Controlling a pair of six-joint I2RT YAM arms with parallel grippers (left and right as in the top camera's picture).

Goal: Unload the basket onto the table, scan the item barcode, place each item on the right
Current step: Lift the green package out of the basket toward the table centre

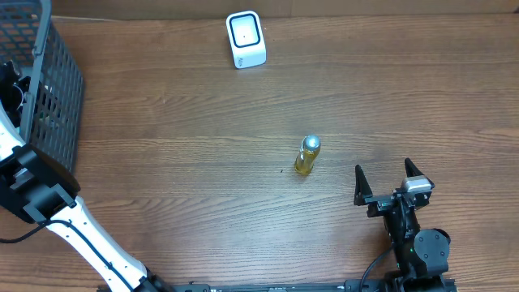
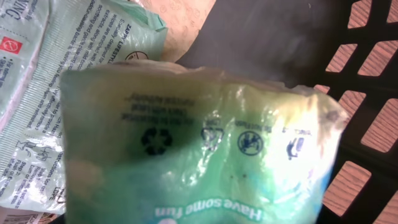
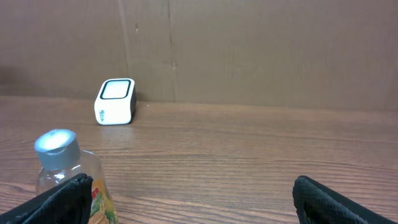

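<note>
A green plastic packet point(image 2: 205, 143), printed with recycling symbols, was seen filling the left wrist view inside the black mesh basket point(image 1: 57, 89), beside a second printed packet point(image 2: 56, 74). The left arm point(image 1: 49, 203) was bent over the basket rim at the table's point(image 1: 178, 162) left edge. The left gripper was hidden, so its opening and any hold could not be told. A silver-capped bottle point(image 1: 307, 156) stood mid-table, well apart from the white scanner point(image 1: 245, 39). The right gripper point(image 1: 383, 166) was held raised near the bottle, jaws spread wide, empty.
</note>
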